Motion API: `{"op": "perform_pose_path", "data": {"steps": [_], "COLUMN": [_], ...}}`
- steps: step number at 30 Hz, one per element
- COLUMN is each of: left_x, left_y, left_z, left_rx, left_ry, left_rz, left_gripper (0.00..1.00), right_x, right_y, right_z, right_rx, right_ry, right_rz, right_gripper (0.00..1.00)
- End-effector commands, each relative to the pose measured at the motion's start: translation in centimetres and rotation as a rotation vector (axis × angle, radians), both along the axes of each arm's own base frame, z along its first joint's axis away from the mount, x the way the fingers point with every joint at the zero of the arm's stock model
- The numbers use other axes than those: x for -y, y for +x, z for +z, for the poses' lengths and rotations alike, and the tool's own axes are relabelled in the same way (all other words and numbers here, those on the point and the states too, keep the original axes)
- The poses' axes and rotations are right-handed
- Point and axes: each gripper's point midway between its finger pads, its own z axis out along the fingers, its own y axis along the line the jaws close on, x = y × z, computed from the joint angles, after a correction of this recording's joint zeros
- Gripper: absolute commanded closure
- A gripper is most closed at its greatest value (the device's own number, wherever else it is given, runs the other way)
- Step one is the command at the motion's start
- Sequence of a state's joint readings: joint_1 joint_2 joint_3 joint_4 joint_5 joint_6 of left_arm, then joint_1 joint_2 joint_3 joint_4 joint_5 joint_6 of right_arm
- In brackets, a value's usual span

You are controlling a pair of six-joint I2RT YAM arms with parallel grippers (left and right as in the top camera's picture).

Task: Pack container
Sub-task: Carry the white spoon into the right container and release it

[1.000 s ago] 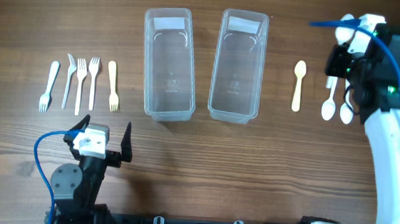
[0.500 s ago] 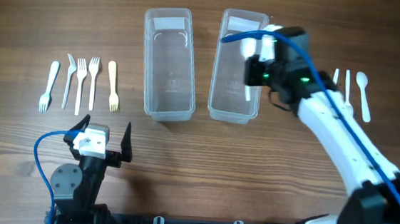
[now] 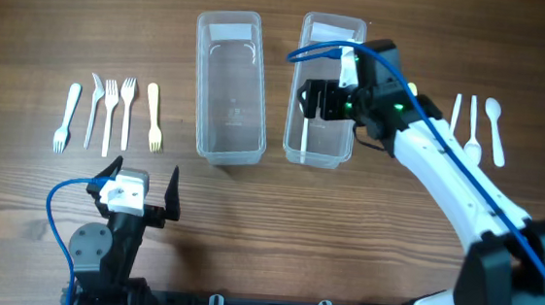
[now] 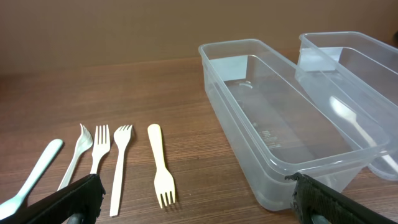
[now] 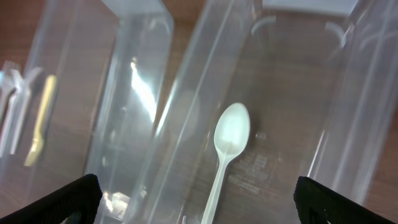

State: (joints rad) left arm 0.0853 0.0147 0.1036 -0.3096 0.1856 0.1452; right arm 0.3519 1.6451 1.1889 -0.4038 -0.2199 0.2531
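Two clear plastic containers stand side by side, the left one (image 3: 203, 79) empty. My right gripper (image 3: 323, 102) hovers open over the right container (image 3: 333, 22). A pale spoon (image 5: 226, 152) lies loose on that container's floor, below and between the spread jaws (image 5: 199, 200). Near the front left edge, my left gripper (image 3: 139, 189) rests open and holds nothing. In the left wrist view its gripper (image 4: 202, 202) faces the left container (image 4: 249, 155) and a cream fork (image 4: 160, 167).
Several forks (image 3: 110, 115) lie in a row on the wood at the left, the cream one (image 3: 154, 117) nearest the containers. Three white spoons (image 3: 473, 129) lie at the right. The right arm (image 3: 455, 191) stretches diagonally across the table's right half.
The right arm swung from the spoons at the far right to above the right container. Its jaws opened, and a spoon now lies inside. The left arm stayed still.
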Motion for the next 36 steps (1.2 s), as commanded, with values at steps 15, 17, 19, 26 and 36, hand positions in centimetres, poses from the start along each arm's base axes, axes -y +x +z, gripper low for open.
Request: {"op": "perform_pose_path", "data": {"steps": [15, 17, 19, 26, 36], "left_x": [0.4, 0.4, 0.4, 0.4, 0.4], "left_y": [0.0, 0.0, 0.0, 0.0, 0.0], "left_z": [-0.1, -0.1, -0.1, -0.1, -0.1], "left_rx": [0.006, 0.006, 0.006, 0.006, 0.006], "left_ry": [0.012, 0.012, 0.012, 0.012, 0.012], "left_rz": [-0.027, -0.027, -0.027, -0.027, -0.027], "left_gripper": [0.0, 0.0, 0.0, 0.0, 0.0], "right_x": [16.1, 16.8, 17.3, 19.5, 18.6], "right_y": [-3.3, -3.0, -2.5, -0.9, 2.3], "right_z": [11.7, 9.5, 7.8, 1.2, -4.5], "right_rx": [0.26, 0.203, 0.159, -0.022, -0.086], "right_ry": [-0.381, -0.434, -0.469, -0.503, -0.345], "right_rz": [-0.309, -0.326, -0.334, -0.351, -0.295], "right_gripper": [0.72, 0.7, 0.68, 0.44, 0.43]}}
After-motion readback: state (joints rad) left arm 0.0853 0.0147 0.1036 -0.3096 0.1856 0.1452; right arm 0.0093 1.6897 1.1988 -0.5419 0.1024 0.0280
